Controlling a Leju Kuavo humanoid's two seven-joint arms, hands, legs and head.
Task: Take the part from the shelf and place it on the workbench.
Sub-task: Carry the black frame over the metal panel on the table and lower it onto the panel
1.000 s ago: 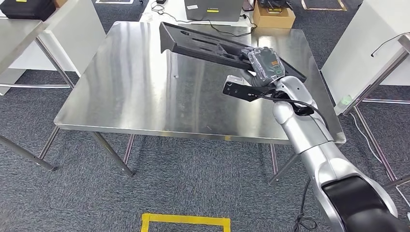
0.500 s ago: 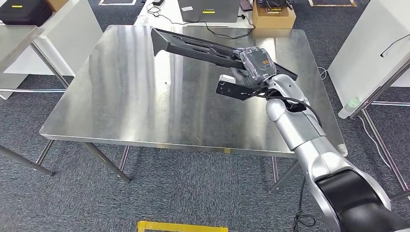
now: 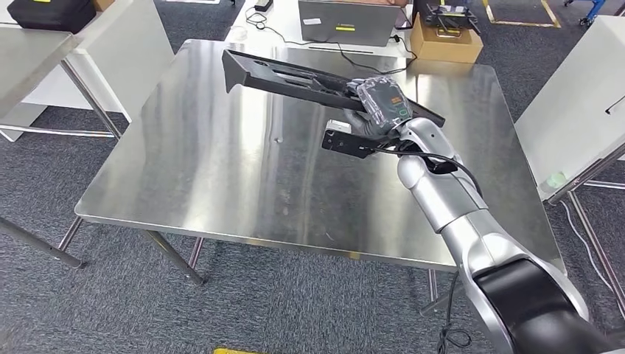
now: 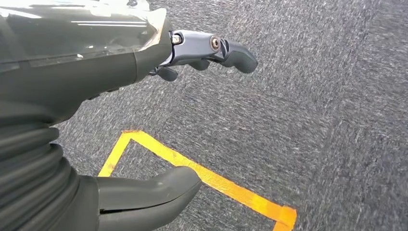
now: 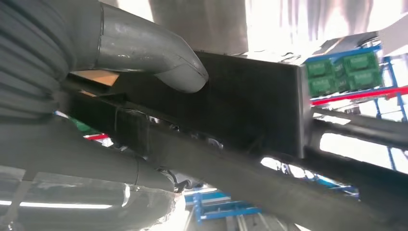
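Head view shows the part [image 3: 295, 75], a long, flat black piece with slots cut along its length and a raised lip at the far end, held up in the air over the steel counter [image 3: 221, 169]. The right hand [image 3: 376, 109] grips it near one end, so most of its length reaches out beyond the fingers toward the far-left area of the counter, while a short stub pokes out past the back of the hand. It lies roughly level, tilted a little, and I see a gap between it and the counter's surface, so it has not been set down. In the right wrist view the part [image 5: 250, 110] is a dark slab pressed between the thick grey thumb and the darker fingers [image 5: 96, 163], clenched around it from both faces.

As I judge it, the taking from the shelf is done and the carry has reached the counter; what is left is lowering the part onto the steel and letting go. Because the grip sits near one end, the far end may swing or touch down first.

The left hand [image 4: 120, 96] hangs over grey carpet [image 4: 312, 120] marked with yellow tape [image 4: 216, 183]; its fingers are apart and hold nothing. Beyond the counter's far edge stand a grey laptop [image 3: 346, 21] and a cardboard box [image 3: 446, 44].
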